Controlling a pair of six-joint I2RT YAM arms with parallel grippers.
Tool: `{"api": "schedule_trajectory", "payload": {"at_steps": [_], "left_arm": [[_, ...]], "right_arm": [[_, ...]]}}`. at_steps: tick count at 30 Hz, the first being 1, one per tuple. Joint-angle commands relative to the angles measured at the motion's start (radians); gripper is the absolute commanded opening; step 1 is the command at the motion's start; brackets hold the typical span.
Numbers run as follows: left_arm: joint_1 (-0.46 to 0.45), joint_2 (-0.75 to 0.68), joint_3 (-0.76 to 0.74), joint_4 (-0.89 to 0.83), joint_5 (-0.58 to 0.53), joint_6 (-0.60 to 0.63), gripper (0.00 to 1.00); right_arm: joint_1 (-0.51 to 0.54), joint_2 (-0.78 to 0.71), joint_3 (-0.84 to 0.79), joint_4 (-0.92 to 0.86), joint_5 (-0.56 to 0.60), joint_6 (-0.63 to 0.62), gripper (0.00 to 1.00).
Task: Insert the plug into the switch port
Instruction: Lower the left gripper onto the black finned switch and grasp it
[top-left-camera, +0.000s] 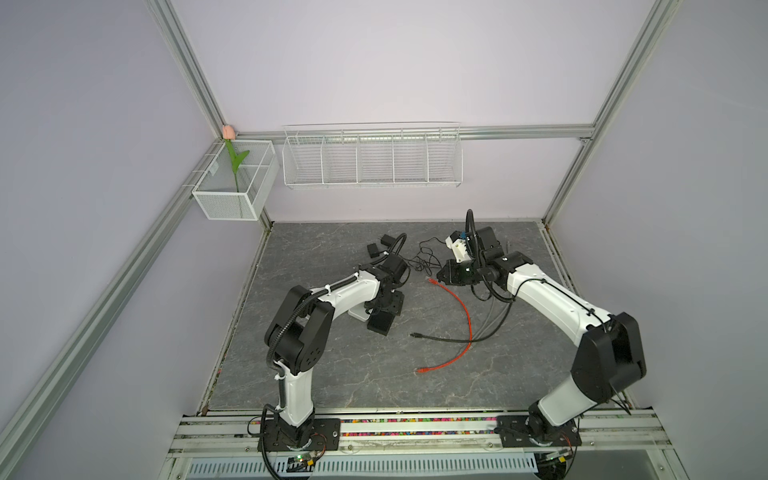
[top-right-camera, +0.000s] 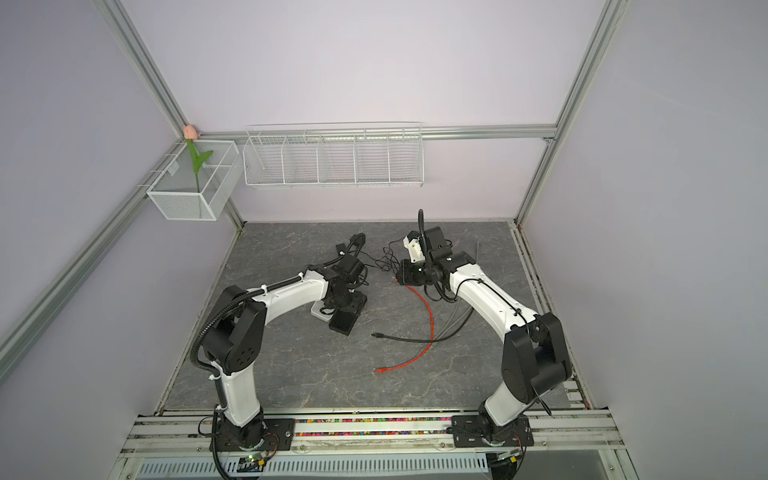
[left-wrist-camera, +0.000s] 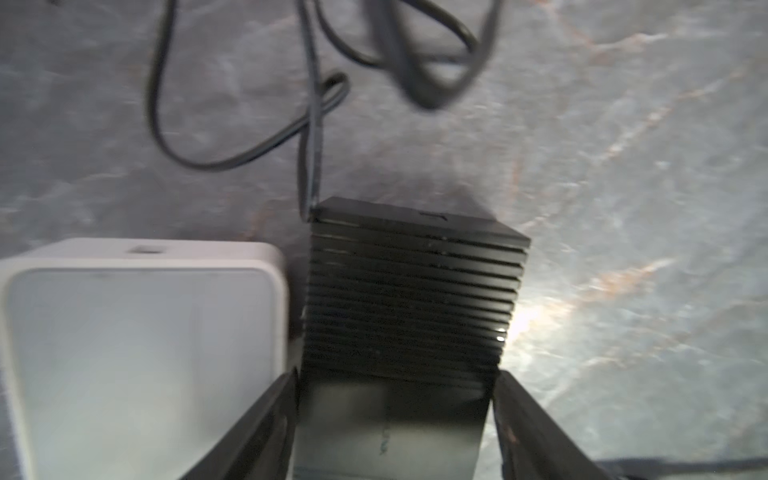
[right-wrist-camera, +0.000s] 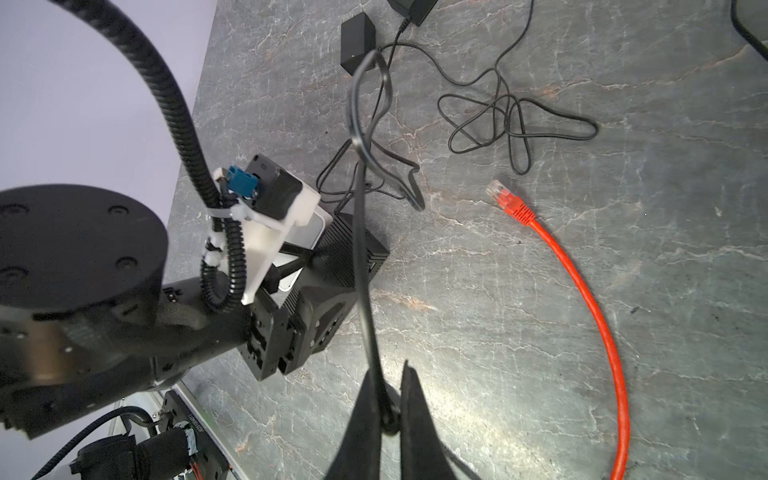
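The switch (left-wrist-camera: 411, 291) is a black ribbed box lying on the grey table beside a white box (left-wrist-camera: 141, 332). In both top views it lies under the left arm's wrist (top-left-camera: 380, 325) (top-right-camera: 344, 322). My left gripper (left-wrist-camera: 397, 374) straddles its middle, open; one finger touches its side and a thin gap shows at the other. Its port is not visible. My right gripper (right-wrist-camera: 390, 368) (top-left-camera: 441, 275) is shut on the plug (right-wrist-camera: 390, 415), a dark round end of a thin black cable (right-wrist-camera: 361, 208). That cable runs over the switch (right-wrist-camera: 353, 253) toward the far adapters.
A red network cable (top-left-camera: 459, 316) (right-wrist-camera: 582, 291) curves across the middle of the table, crossed by a black one (top-left-camera: 449, 338). Two black power adapters (top-left-camera: 376, 249) and tangled thin cable (top-left-camera: 424, 262) lie at the back. Wire baskets (top-left-camera: 370, 160) hang on the wall.
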Motion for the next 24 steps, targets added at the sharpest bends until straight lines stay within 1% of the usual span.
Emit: {"api": "schedule_trajectory", "payload": {"at_steps": [1, 6, 9, 15, 21, 24], "left_arm": [[-0.017, 0.012, -0.010, 0.018, 0.107, -0.041, 0.70], [-0.017, -0.005, 0.000, -0.011, 0.051, -0.043, 0.70], [-0.017, 0.010, 0.026, -0.040, 0.025, -0.038, 0.70], [-0.035, 0.051, 0.078, -0.073, 0.014, -0.042, 0.73], [-0.053, 0.058, 0.077, -0.092, -0.012, -0.051, 0.76], [-0.063, 0.069, 0.071, -0.101, -0.034, -0.055, 0.80]], "right_arm": [[-0.005, -0.026, -0.020, 0.019, 0.011, 0.005, 0.07], [-0.006, -0.024, -0.021, 0.024, 0.005, 0.009, 0.07], [-0.006, -0.026, -0.023, 0.024, 0.001, 0.008, 0.07], [-0.011, -0.032, -0.032, 0.023, 0.020, 0.011, 0.07], [-0.030, -0.020, -0.037, 0.028, 0.022, 0.023, 0.07], [-0.036, -0.020, -0.039, 0.030, 0.019, 0.024, 0.07]]}}
